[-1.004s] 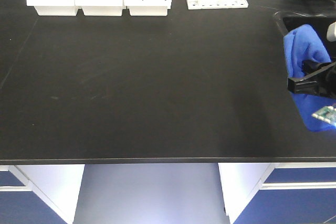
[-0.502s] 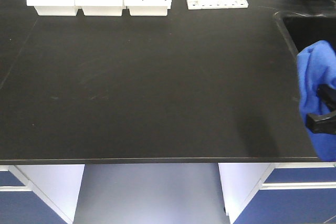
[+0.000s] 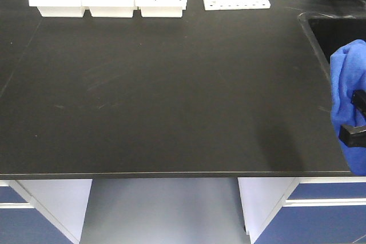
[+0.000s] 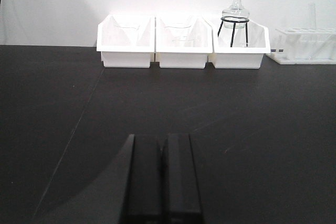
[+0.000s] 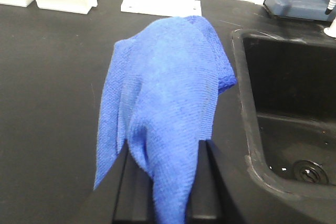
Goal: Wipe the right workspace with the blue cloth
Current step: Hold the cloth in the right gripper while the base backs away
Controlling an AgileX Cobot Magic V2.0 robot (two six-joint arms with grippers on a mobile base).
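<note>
cloth (image 5: 168,93): pinched in right gripper (image 5: 167,174), held above the bench (image 5: 52,77) by the sink (image 5: 294,129)
feel: light, floppy, probably won't slip; a bunched fold looks best to grab
left gripper (image 4: 163,142): fingers together, empty

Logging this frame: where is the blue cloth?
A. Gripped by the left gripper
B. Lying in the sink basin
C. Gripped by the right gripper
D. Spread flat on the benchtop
C: the right wrist view shows the blue cloth pinched between the fingers of the right gripper and draped over them, while the left gripper is shut with nothing in it.
</note>
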